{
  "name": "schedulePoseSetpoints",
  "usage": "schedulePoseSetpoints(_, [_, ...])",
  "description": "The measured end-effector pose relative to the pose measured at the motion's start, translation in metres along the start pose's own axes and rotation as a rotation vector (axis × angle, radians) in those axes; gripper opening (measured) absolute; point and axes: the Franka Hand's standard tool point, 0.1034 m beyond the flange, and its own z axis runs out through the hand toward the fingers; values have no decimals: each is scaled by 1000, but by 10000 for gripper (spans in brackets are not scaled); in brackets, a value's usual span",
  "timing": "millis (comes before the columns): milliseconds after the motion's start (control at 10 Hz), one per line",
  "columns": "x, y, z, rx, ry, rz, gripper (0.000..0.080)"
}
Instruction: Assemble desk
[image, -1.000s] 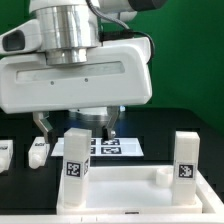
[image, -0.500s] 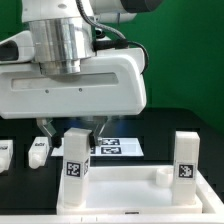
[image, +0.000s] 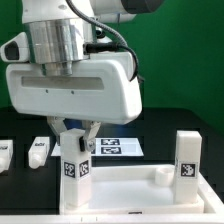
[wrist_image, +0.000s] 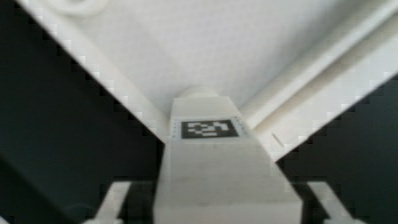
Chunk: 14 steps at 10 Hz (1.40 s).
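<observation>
The white desk tabletop (image: 135, 190) lies upside down at the front with two tagged legs standing in its corner sockets, one on the exterior view's left (image: 75, 172) and one on the right (image: 187, 160). My gripper (image: 76, 138) hangs directly over the left leg, with a finger on each side of its top. In the wrist view the leg (wrist_image: 210, 135) stands between my fingers (wrist_image: 118, 200), and the gripper (wrist_image: 215, 205) is closed on it. The tabletop rim (wrist_image: 143, 70) shows beyond the leg.
Two loose white legs (image: 38, 150) (image: 4, 155) lie on the black table at the exterior view's left. The marker board (image: 112, 147) lies behind the tabletop. The large gripper body hides the middle of the scene.
My gripper has barely moved over the left upright leg, fingers now closed on its top.
</observation>
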Motion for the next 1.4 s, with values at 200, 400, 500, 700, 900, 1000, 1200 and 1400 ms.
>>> schedulePoseSetpoints(200, [-4,-4,2,7,-8,372,284])
schedulePoseSetpoints(400, [0,-4,2,55,-30,555,284])
schedulePoseSetpoints(500, [-1,-5,2,54,-28,536,284])
schedulePoseSetpoints(700, [-1,-4,3,61,-4,248,521])
schedulePoseSetpoints(900, [-2,-2,2,40,20,-80,626])
schedulePoseSetpoints(1000, [-2,-2,3,38,21,-140,642])
schedulePoseSetpoints(1200, [0,1,2,29,27,-304,648])
schedulePoseSetpoints(1400, [1,1,-1,27,35,-562,649])
